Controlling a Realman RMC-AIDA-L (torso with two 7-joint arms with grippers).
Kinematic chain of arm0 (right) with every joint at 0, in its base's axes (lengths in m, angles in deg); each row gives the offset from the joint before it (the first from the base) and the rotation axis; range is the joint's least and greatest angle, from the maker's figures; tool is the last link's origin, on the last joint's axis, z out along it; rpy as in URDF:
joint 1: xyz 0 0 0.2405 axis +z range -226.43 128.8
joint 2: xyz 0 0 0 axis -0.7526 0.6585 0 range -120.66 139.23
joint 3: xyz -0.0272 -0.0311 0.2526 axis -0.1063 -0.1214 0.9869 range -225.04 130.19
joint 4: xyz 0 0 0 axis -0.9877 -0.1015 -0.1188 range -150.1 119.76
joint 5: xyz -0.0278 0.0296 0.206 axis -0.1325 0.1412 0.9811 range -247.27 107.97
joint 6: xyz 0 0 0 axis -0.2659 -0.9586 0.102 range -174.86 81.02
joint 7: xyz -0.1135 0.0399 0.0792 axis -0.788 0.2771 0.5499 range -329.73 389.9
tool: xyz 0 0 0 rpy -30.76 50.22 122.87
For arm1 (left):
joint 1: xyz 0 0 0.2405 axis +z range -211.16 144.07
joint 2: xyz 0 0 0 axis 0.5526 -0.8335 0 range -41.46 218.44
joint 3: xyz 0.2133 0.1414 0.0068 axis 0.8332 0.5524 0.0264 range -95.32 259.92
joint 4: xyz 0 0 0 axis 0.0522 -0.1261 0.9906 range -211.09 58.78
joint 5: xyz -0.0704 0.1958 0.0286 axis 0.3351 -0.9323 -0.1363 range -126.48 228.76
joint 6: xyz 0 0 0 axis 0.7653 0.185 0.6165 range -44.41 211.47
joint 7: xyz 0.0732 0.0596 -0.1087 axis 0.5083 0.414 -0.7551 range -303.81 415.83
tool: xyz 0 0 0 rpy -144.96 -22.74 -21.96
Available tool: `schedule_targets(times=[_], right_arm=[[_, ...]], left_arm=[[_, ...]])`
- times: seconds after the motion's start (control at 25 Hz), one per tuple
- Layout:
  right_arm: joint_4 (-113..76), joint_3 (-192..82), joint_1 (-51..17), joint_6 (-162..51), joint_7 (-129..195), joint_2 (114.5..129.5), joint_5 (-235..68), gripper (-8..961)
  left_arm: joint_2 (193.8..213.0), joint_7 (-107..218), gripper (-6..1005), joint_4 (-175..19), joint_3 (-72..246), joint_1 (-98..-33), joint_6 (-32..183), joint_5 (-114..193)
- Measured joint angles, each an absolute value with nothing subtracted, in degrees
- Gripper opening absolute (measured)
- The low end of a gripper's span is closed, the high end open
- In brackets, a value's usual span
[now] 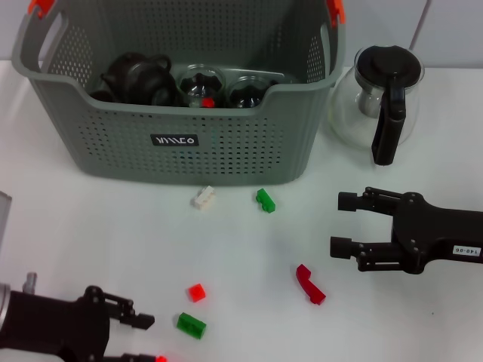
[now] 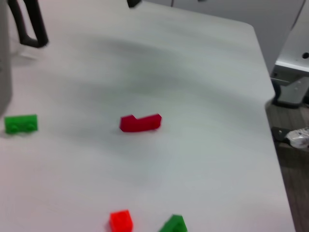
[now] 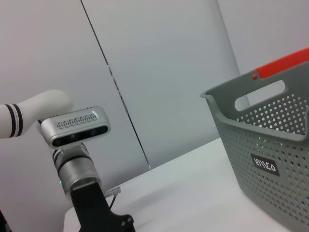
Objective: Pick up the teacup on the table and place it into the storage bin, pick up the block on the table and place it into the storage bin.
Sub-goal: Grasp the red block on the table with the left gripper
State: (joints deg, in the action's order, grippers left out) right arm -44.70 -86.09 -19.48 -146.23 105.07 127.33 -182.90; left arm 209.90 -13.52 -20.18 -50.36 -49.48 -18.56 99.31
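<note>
Red block [image 1: 309, 284] lies just beside open right tool [image 1: 341, 224].

The right gripper [image 1: 343, 224] reaches in from the right side of the head view, its black arm lying nearly level and its two fingers [image 1: 355, 201] pointing toward the left, spread with a clear gap between them — nothing is held. The left gripper [image 1: 147, 341] sits low at the near left corner, its dark body angled rightward, fingers parted and empty — partly cut off by the frame edge.
</note>
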Motion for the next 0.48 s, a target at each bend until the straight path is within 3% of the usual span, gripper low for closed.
schedule_targets(times=[0.48], right_arm=[[-44.7, -86.1, -19.4, -146.2, 105.1, 127.22, -183.1, 940]], left_arm=[[211.93, -10.4, 499, -21.5, -50.7, -48.9, -15.7, 95.4]])
